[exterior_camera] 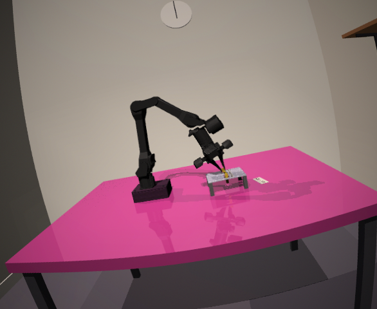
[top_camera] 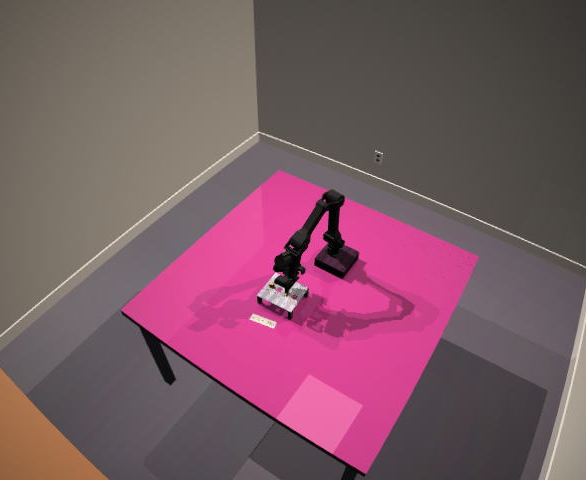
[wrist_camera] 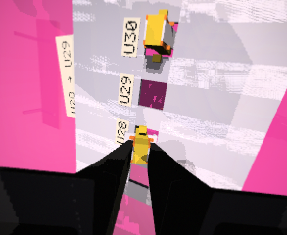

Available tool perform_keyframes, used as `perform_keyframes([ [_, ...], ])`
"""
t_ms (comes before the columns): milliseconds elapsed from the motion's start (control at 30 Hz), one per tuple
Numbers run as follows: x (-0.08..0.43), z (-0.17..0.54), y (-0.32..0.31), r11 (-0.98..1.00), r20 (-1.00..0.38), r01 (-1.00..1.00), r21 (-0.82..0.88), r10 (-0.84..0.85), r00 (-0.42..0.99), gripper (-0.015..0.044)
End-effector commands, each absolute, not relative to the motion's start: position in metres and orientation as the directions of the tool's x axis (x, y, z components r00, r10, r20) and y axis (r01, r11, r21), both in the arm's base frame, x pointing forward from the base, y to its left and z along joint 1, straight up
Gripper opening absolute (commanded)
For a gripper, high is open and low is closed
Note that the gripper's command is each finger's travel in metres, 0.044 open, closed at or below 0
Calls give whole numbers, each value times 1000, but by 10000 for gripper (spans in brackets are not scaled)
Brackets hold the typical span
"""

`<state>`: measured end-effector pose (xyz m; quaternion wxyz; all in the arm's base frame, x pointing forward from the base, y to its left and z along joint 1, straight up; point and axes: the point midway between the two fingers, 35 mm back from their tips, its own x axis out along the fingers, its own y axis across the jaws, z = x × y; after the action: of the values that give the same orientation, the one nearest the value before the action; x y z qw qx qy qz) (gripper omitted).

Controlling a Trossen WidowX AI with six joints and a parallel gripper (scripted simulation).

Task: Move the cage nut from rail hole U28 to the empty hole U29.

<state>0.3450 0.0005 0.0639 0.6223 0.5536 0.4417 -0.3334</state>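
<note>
The rail plate [top_camera: 282,302] [exterior_camera: 238,172] [wrist_camera: 207,103] stands on short legs. My gripper [top_camera: 287,292] [exterior_camera: 223,168] [wrist_camera: 142,146] is shut on a yellow cage nut [wrist_camera: 141,153] at U28, with a finger on each side. Some pink of the U28 hole [wrist_camera: 154,132] shows beside the nut's far end. Whether its wings are in or above the hole is hidden. The square U29 hole [wrist_camera: 153,94] is empty. The other yellow nut [top_camera: 271,285] [exterior_camera: 226,174] [wrist_camera: 156,30] stands at U30, untouched by the fingers.
A small paper label [top_camera: 263,320] [exterior_camera: 260,180] [wrist_camera: 67,98] lies on the pink table [top_camera: 221,258] [exterior_camera: 115,226] beside the rail. Printed labels mark the holes. The arm's dark base [top_camera: 336,261] [exterior_camera: 152,191] stands on the other side of the rail.
</note>
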Motion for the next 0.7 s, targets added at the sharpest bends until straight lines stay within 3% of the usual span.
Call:
perform_keyframes([
  [0,345,64,0,165,-919,904,393,71,387,38],
  [667,346,66,0,167,-927,912,375,68,369,38],
])
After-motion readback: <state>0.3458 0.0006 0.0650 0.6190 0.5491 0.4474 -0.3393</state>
